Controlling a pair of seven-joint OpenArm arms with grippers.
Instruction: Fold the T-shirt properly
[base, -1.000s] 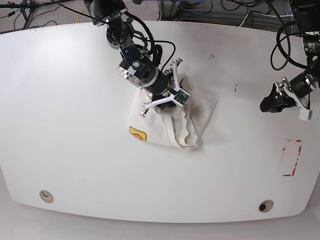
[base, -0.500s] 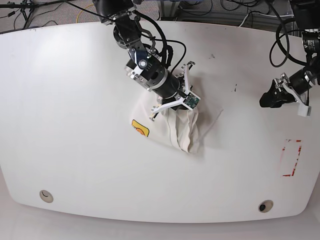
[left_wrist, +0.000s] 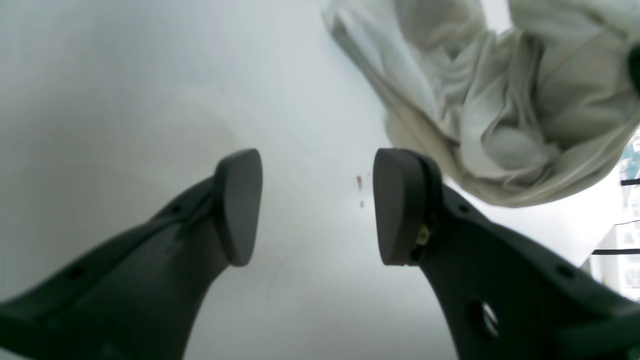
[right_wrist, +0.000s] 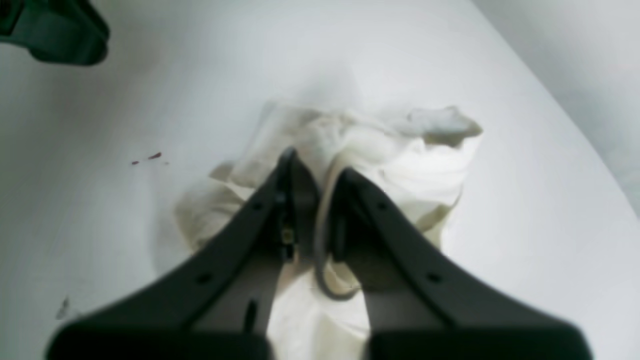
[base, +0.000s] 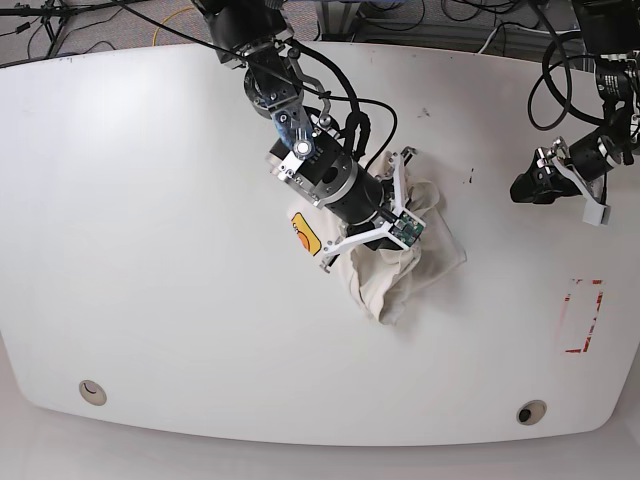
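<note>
T-shirt (base: 405, 265) cloth sits bunched in a rumpled off-white heap a little right of the middle of the white counter (base: 150, 200), with a corner of its yellow-orange print (base: 305, 233) showing at the heap's left edge and a loose tail of fabric trailing toward the near side. The right pincer (right_wrist: 315, 172) is clamped on the T-shirt, its two dark fingers pressed together on a raised fold with a rolled hem caught between them; in the base view that arm reaches down from the far edge and covers the top of the heap. The left pincer (left_wrist: 317, 205) hangs with its pads well apart and nothing between them, over bare counter, and the T-shirt's crumpled edge lies just beyond its right finger in its wrist view. In the base view it sits well apart from the heap, near the counter's right side. Open counter surrounds the heap on every side, widest to the left. A red-marked rectangle (base: 582, 315) lies near the right edge.
</note>
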